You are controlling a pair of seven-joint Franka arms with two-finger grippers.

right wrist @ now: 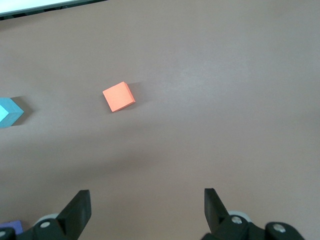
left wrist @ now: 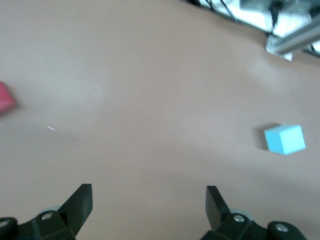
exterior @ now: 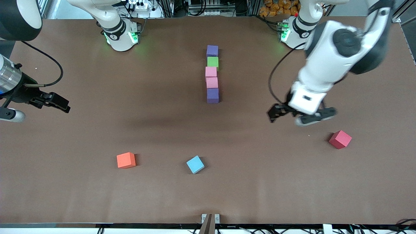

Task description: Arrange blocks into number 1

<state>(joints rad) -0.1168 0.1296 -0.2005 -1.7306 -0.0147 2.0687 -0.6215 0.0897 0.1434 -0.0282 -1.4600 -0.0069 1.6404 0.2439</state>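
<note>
The right gripper (exterior: 53, 103) is hanging over bare table (exterior: 97, 130) near the edge at the right arm's end, its jaws spread wide and holding nothing. The blocks (exterior: 212, 74) are sitting in one straight file at mid-table, its long axis running from the robots' edge toward the front camera's edge: purple, green, pink, pink, purple, each touching the next, matte and equal in size. The middle pink pair is sitting slightly out of line. The left gripper (exterior: 300, 114) is hovering over open table between that file and the red cube (exterior: 340, 139), released and empty. It looks the nearer of the two to the file, which is lying toward the table's middle from it. The digit appears already formed.
</note>
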